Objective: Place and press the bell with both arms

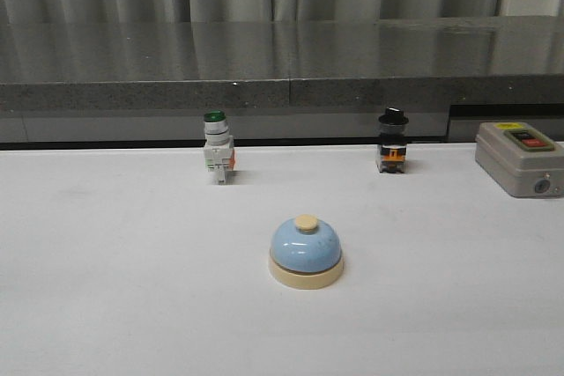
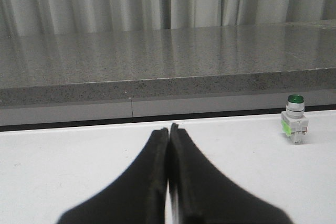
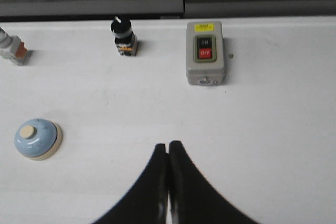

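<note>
The light blue bell with a cream base and cream button stands upright on the white table, near the middle. It also shows in the right wrist view, off to one side of my right gripper, which is shut and empty above the table. My left gripper is shut and empty, well above the table; the bell is out of its view. Neither arm shows in the front view.
A green-capped white push-button switch stands at the back left and shows in the left wrist view. A black-knobbed switch stands at the back right. A grey box with a red button lies at the far right. A grey ledge runs behind the table.
</note>
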